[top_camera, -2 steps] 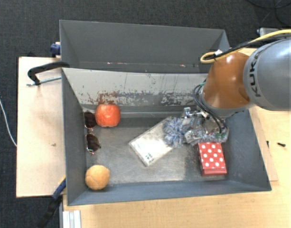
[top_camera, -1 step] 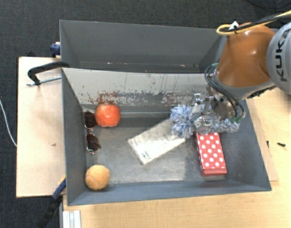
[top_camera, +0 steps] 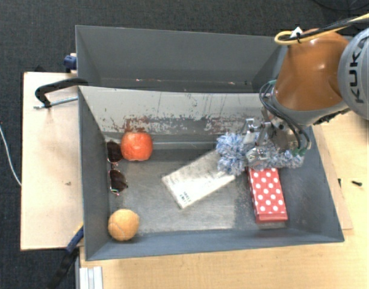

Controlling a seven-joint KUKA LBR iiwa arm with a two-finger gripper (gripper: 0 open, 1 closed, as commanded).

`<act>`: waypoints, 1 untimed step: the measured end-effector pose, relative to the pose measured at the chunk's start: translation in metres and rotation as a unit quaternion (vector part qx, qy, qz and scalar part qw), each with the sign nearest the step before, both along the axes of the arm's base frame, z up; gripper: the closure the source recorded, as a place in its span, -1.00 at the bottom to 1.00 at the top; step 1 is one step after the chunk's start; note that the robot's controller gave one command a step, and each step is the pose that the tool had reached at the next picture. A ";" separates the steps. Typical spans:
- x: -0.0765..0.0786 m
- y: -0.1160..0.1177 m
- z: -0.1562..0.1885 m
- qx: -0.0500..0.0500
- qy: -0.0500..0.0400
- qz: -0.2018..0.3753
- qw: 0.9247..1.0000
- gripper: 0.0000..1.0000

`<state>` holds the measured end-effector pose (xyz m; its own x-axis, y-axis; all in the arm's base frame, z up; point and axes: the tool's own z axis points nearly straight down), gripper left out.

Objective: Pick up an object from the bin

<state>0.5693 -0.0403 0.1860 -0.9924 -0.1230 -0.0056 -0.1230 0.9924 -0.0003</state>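
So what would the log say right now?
gripper | over blue-white fluffy bundle | red dotted box beside it

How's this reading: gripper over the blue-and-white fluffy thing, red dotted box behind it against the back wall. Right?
One slip. In the camera view the gripper is over the blue-and-white fluffy thing, but the red dotted box lies in front of it, toward the near wall, not against the back wall.
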 end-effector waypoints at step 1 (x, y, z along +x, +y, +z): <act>-0.002 0.004 0.036 0.000 0.003 0.009 1.000 1.00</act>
